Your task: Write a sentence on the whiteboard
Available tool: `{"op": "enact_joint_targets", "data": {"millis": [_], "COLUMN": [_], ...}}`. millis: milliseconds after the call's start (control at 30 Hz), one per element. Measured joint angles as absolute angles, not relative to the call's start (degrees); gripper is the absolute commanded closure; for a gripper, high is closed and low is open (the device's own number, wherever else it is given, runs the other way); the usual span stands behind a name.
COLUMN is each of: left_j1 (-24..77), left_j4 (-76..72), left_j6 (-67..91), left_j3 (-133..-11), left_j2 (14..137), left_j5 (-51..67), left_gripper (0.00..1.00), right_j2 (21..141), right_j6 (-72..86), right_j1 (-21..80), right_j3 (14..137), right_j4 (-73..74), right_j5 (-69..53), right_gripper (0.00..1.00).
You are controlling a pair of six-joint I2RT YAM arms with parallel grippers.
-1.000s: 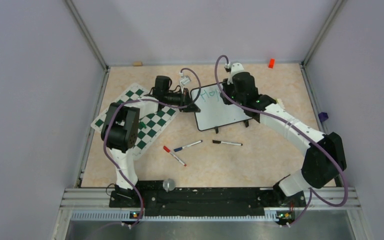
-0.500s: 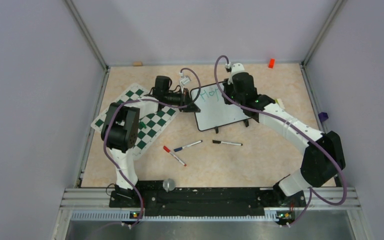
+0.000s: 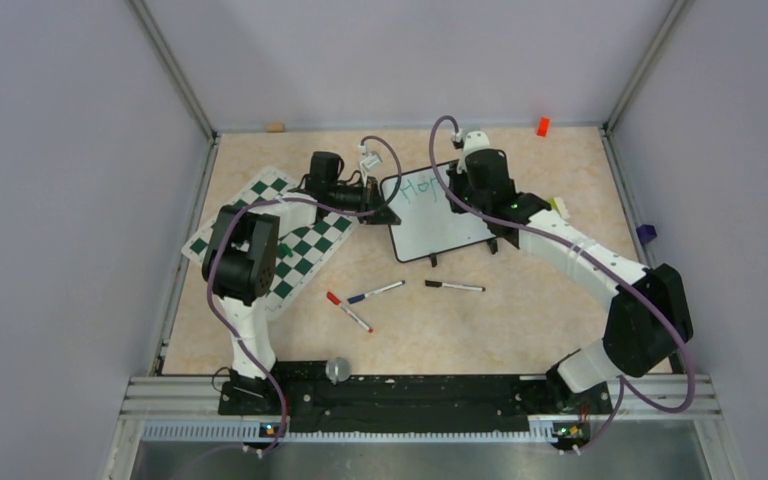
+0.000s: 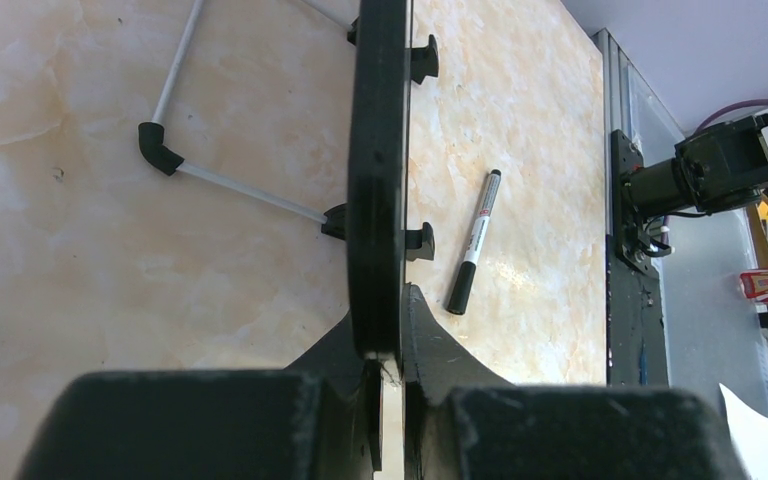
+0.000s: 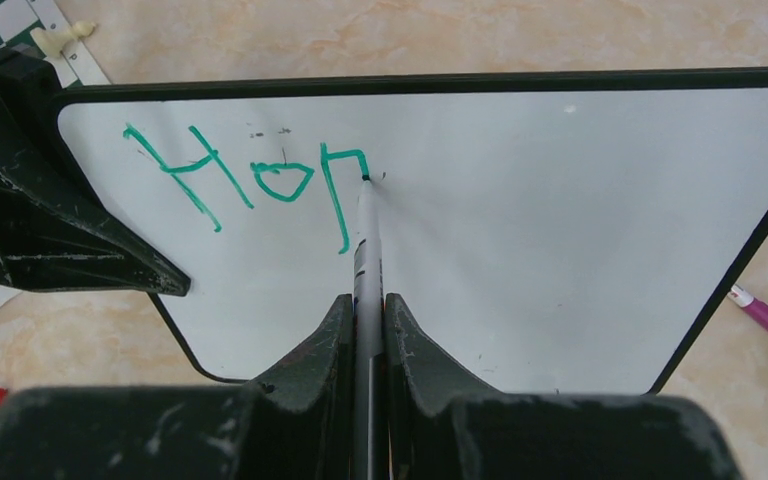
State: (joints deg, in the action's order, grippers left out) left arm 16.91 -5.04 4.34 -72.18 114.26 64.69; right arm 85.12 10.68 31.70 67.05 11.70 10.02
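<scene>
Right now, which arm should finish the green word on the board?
The right one. The right pincer grips the green marker, its tip touching the whiteboard at the half-drawn third letter. The left pincer is clamped on the whiteboard's edge, apparently steadying it.

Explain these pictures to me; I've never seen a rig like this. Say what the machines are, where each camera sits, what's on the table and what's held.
These are two robot arms bolted to a table. The wide picture looks down from above and behind them; the other two come from a camera on each wrist. The left gripper is clamped on the edge of a small whiteboard. The right gripper holds a marker, its green tip on the board at the unfinished green lettering. Also lying on the table: a chessboard mat and four loose markers.
</scene>
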Motion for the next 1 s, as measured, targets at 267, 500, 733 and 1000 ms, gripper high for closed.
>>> {"op": "enact_joint_targets", "data": {"millis": [267,500,733,1000], "left_j1": [16.91,16.91,16.93,16.93], "left_j4": [-4.69,-4.69,-4.69,-4.67], "left_j6": [4.32,4.10,3.44,3.01], "left_j3": [-72.23,-72.23,-72.27,-72.31], "left_j2": [114.26,114.26,114.26,114.26], "left_j5": [64.64,64.66,64.75,64.93], "left_gripper": [1.00,1.00,1.00,1.00], "right_j2": [84.93,84.90,82.13,75.24], "right_j6": [10.68,10.70,10.72,12.64], "right_j1": [31.59,31.59,30.94,26.61], "right_j3": [66.32,66.04,64.27,59.59], "right_j4": [11.60,11.55,10.44,6.59], "right_j5": [7.84,5.02,4.05,2.28], "right_gripper": [1.00,1.00,1.00,1.00]}}
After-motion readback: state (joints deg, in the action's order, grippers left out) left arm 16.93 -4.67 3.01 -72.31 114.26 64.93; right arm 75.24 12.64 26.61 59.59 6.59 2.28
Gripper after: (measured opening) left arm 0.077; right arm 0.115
